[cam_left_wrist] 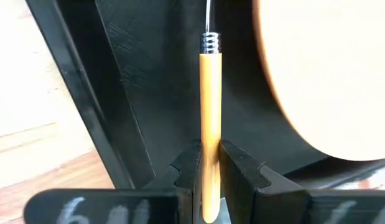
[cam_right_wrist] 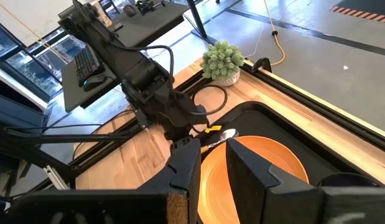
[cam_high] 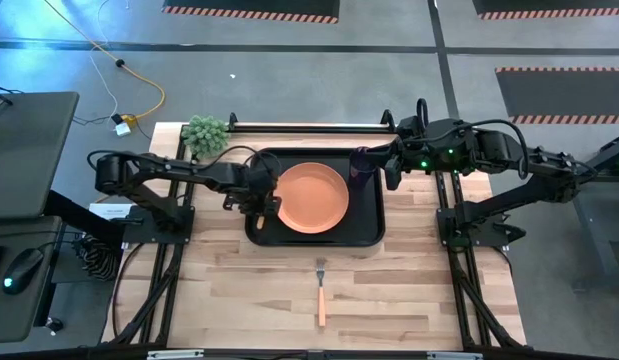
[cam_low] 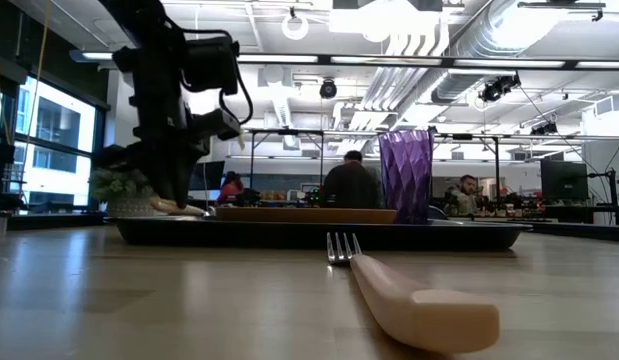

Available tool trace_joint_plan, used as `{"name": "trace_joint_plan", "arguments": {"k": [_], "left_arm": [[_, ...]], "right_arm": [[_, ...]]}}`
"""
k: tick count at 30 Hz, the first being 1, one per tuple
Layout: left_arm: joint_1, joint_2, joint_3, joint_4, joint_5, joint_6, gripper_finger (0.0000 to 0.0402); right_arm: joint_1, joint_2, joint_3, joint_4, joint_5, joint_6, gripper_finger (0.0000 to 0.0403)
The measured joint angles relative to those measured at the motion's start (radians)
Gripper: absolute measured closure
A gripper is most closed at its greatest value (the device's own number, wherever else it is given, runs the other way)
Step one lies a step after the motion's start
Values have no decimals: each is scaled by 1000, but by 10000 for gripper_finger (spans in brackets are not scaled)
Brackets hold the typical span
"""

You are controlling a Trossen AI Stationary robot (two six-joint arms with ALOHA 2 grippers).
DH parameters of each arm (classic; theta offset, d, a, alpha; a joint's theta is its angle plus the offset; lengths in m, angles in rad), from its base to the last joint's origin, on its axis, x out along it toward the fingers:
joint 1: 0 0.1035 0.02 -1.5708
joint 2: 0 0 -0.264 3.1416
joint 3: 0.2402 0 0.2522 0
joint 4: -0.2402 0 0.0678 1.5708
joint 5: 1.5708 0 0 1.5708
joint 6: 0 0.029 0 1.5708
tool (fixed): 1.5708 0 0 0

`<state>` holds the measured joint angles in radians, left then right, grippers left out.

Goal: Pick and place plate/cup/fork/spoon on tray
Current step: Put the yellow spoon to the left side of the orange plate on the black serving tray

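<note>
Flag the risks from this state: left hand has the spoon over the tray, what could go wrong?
1. The left hand pinches the spoon near the handle's end, close beside the plate. On release its bowl may land on the plate rim instead of the tray floor.
2. The right hand hangs well above the cup at the tray's corner; coming down carelessly could tip it.
3. The fork lies on the table, not yet placed.

The black tray holds the flat orange plate and the purple cup, the fork lies in front of it, and a dark arm reaches down at its left end.
</note>
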<state>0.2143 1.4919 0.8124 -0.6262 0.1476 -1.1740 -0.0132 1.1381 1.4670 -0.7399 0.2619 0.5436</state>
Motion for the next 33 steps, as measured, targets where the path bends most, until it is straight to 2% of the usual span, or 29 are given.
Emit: {"name": "trace_joint_plan", "arguments": {"k": [12,20,33], "left_arm": [[30,-34,2,-63,-38,52,385],[6,-30,2,-100,-135,53,385],[-13,-5,4,-135,-141,93,385]], "right_arm": [[0,0,0,-4,0,-2,336],[0,0,0,-4,18,-2,336],[0,0,0,-2,24,-2,336]]}}
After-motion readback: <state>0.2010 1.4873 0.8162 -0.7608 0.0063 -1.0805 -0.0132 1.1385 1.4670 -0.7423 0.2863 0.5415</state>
